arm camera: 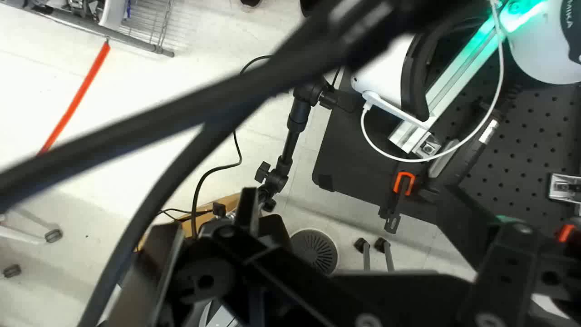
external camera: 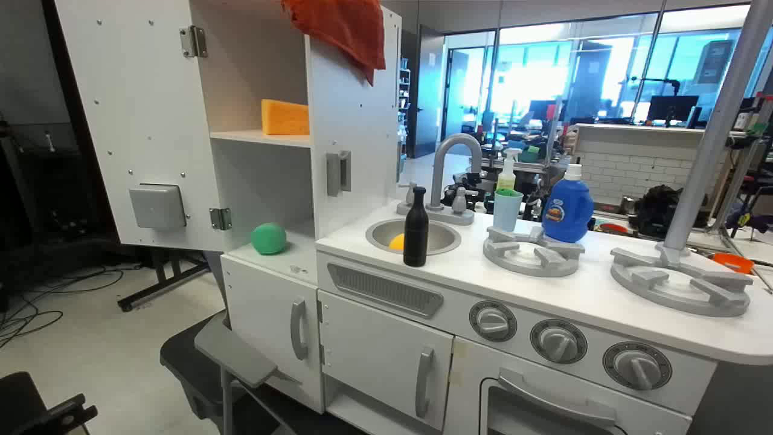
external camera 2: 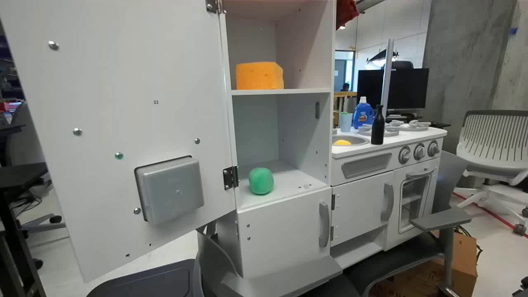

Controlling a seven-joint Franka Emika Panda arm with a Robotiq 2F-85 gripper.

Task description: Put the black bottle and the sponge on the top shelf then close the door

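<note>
Exterior views: bottle (external camera: 415, 232) beside sink (external camera: 445, 239), sponge (external camera: 396, 242) in it, door (external camera 2: 123, 103) wide open

Upright on the counter (external camera: 468, 266), the bottle stands just beside the sink in both exterior views, its dark neck narrowing toward the top; the sponge lies low in the sink, partly hidden by the rim, and in an exterior view by the bottle as well; we look straight into the cabinet (external camera: 362, 127), its door swung out with the screw-dotted inner face toward us and a grey box (external camera 2: 171, 192) low on that face; on the top shelf (external camera 2: 307, 91) we see an orange block (external camera 2: 259, 76), on the lower shelf (external camera 2: 288, 175) a green ball (external camera 2: 261, 180), and below that a small door (external camera 2: 284, 231) lies shut.

Farther along the counter, a pale cup (external camera: 508, 211) and a blue jug (external camera: 568, 208) stand upright near a grey burner (external camera: 531, 267); the faucet (external camera: 438, 178) arches behind the sink; a red cloth (external camera: 347, 30) hangs at the cabinet's side, cut off at the top.

From the wrist view, we find the gripper (arm camera: 374, 240) released, its jaws spread well apart with pale floor (arm camera: 345, 218) showing between them; blurred black cables (arm camera: 227, 100) cross at a slant; at upper right we see a perforated black board (arm camera: 526, 136), a white cord (arm camera: 411, 160) looping over it, and a white body (arm camera: 540, 54) lettered "MIKA" beside a green glow (arm camera: 517, 18); an orange stripe (arm camera: 75, 100) runs along the floor at left, and a round grille (arm camera: 313, 250) shows near the lower middle; which way the gripper faces relative to the cabinet, we cannot tell.
</note>
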